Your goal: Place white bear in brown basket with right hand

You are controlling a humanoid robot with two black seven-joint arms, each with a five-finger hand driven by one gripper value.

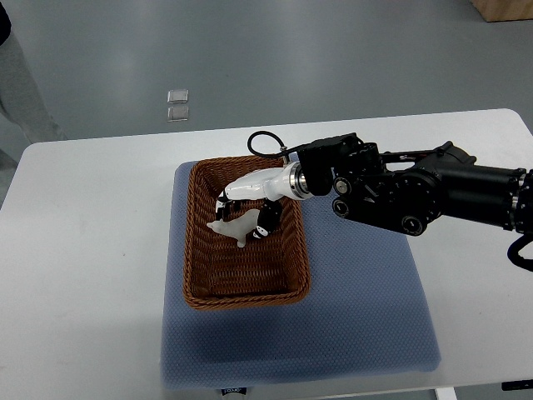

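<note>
Holding: right hand (246, 205) is half open round the bear (234, 226), no longer gripping it, over the inside of the basket (200, 283).
Bear: small, white, tilted, its pale end poking out toward 8 o'clock past the fingers; whether it already touches the basket floor cannot be told.
Bear's place: in the upper half of the basket, toward 12 o'clock from the basket's middle, well inside the rim.
Handling, as a guess: looks light and probably soft or smooth-skinned; small enough to slip from big fingers, so a hold across the body's middle seems safest, not by the thin end.
Fragility: seems low; a short drop onto wicker should do no harm.
Hand: white shell with dark finger joints, half open over the bear, wrist pointing toward 3 o'clock.
Right arm (416, 196): black, coming in from the right edge at 3 o'clock, a looped cable above the wrist at 12 o'clock.
Left hand: none seen.
Basket: brown wicker, oblong, long side running 12 to 6 o'clock, otherwise bare inside.
Mat (366, 317): blue-grey, under the basket, spreading toward 4 o'clock.
Table (83, 250): white, round-cornered, beneath the mat.
Progress, as a judgement: nearly done; what's left is lifting the hand clear of the rim.
Risk: fingers catching the weave or dragging the bear out again.
</note>
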